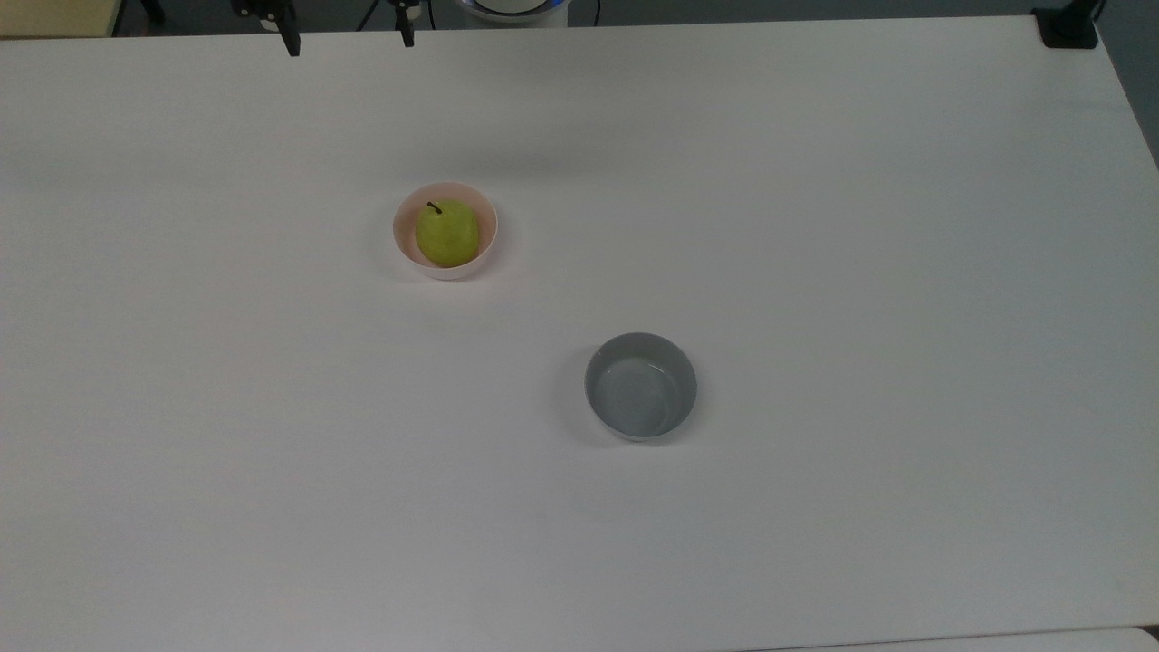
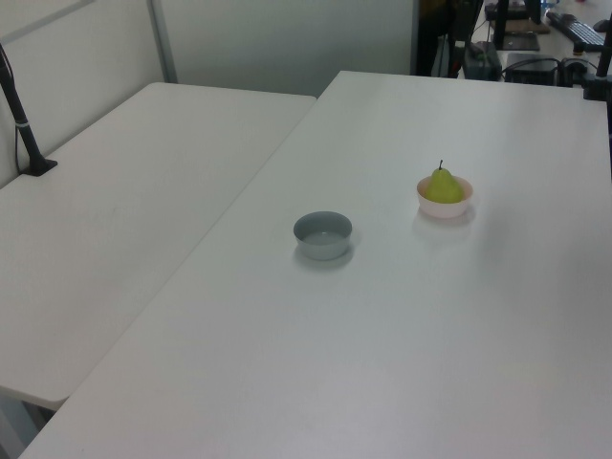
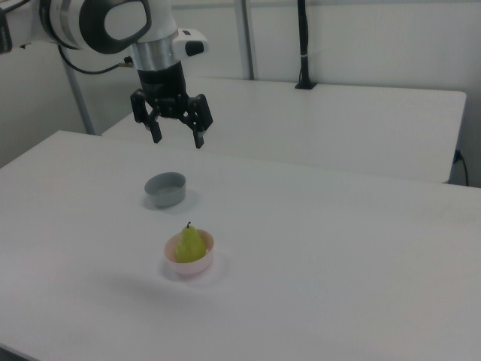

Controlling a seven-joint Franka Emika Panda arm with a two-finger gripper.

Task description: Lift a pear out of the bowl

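1. Pink and pale, the bowl [image 1: 445, 231] sits on the white tabletop [image 1: 815, 226] and holds the pear [image 1: 446, 233], yellow-green, upright, its dark stem pointing up. In the left view the pear [image 2: 444, 185] rises above the bowl's rim [image 2: 445, 204]; the right view shows the same, pear [image 3: 190, 245] in bowl [image 3: 189, 259].

2. Grey, the second bowl [image 1: 641, 386] stands well apart from the pink one, lower and to the right in the top view. It has nothing in it. In the left view it [image 2: 323, 234] is to the left of the pink bowl; in the right view it [image 3: 165, 189] lies farther back and slightly left.

3. Between the two bowls the tabletop is bare, and nothing rests against either. A second white table [image 2: 124, 201] adjoins at the left view's left, with a dark post [image 2: 21, 115] clamped to its far edge.

4. High above the tabletop in the right view, the pincer [image 3: 177, 138] hangs from the white arm [image 3: 98, 26], nearer the pink bowl than the grey bowl. Its two dark fingers [image 3: 201, 138] are spread wide, pointing down, with nothing between them and touching nothing. In the top view the fingertips [image 1: 291, 42] show at the upper edge, well apart from the pear.
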